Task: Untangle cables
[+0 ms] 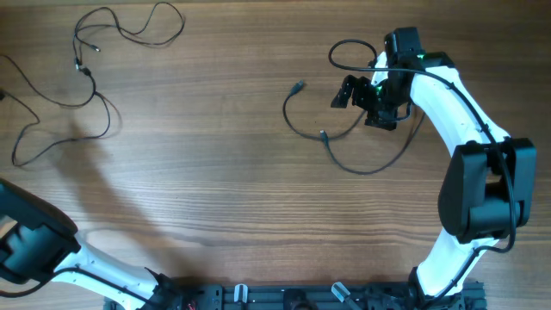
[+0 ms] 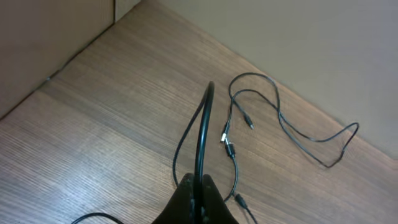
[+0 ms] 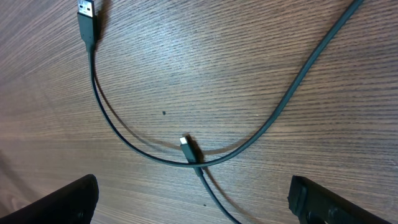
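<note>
The sorting looks well advanced: in the overhead view the thin black cable [image 1: 86, 72] sprawls at the far left and the grey USB cable [image 1: 353, 170] lies at the right, well apart, with no strand joining them; what seems left is each cable's own loops, since the thin one crosses itself near its connector and the grey one laps over itself beside a small plug [image 3: 188, 146]. The left gripper [image 2: 198, 196] is clenched on a black loop that arches up from its fingers, probably part of the thin black cable [image 2: 227, 148], whose other loops lie on the table beyond it; the right gripper [image 1: 351, 93] hangs over the grey cable's far bend with its jaws spread wide, and the crossing of the grey USB cable [image 3: 193, 160] lies between the fingers [image 3: 62, 199], untouched.
</note>
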`<action>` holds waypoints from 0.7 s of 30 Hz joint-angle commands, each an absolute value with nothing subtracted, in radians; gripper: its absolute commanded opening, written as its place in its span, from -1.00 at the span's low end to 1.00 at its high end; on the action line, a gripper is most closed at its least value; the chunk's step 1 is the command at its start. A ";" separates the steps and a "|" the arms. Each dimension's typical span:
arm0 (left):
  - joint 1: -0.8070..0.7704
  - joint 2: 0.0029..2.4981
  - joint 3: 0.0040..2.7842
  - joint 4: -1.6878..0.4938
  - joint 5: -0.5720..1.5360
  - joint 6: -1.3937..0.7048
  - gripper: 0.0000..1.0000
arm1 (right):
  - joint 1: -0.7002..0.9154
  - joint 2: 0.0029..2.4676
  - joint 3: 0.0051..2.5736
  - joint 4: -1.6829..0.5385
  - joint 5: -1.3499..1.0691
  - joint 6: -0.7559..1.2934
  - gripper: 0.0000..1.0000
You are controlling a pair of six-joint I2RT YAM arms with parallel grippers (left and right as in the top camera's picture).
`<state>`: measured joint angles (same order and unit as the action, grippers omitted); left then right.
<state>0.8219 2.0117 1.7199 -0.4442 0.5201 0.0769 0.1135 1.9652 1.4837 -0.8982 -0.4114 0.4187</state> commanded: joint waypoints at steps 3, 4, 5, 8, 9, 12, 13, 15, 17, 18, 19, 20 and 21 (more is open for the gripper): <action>0.819 2.009 1.718 -0.434 0.353 -0.077 -0.91 | 0.115 1.973 1.490 -0.899 -0.427 0.419 0.99; 0.819 2.014 1.718 -0.438 0.373 -0.083 -0.81 | 0.115 1.973 1.490 -0.899 -0.427 0.418 1.00; 0.817 2.019 1.718 -0.438 0.409 -0.095 -0.58 | 0.115 1.973 1.490 -0.899 -0.427 0.418 0.99; 0.792 2.045 1.718 -0.437 0.528 -0.095 0.64 | 0.115 1.973 1.490 -0.899 -0.427 0.418 0.99; 0.778 2.050 1.718 -0.437 0.527 -0.095 1.00 | 0.115 1.973 1.490 -0.899 -0.427 0.418 0.99; 0.726 2.051 1.719 -0.426 0.527 -0.095 1.00 | 0.115 1.973 1.490 -0.898 -0.427 0.418 1.00; 0.714 2.051 1.719 -0.427 0.527 -0.095 1.00 | 0.115 1.973 1.490 -0.897 -0.427 0.418 1.00; 0.694 2.051 1.719 -0.455 0.527 -0.094 1.00 | 0.115 1.973 1.490 -0.894 -0.427 0.418 1.00; 0.683 2.052 1.718 -0.492 0.465 -0.094 1.00 | 0.115 1.973 1.490 -0.893 -0.427 0.418 1.00; 0.677 2.056 1.718 -0.522 0.356 -0.095 1.00 | 0.115 1.973 1.490 -0.891 -0.427 0.418 0.99; 0.674 2.062 1.718 -0.560 0.210 -0.133 1.00 | 0.115 1.973 1.490 -0.889 -0.427 0.418 0.99; 0.673 2.070 1.718 -0.594 0.076 -0.241 1.00 | 0.115 1.973 1.490 -0.886 -0.427 0.417 0.99; 0.674 2.077 1.718 -0.616 0.006 -0.332 1.00 | 0.115 1.973 1.490 -0.883 -0.427 0.417 0.99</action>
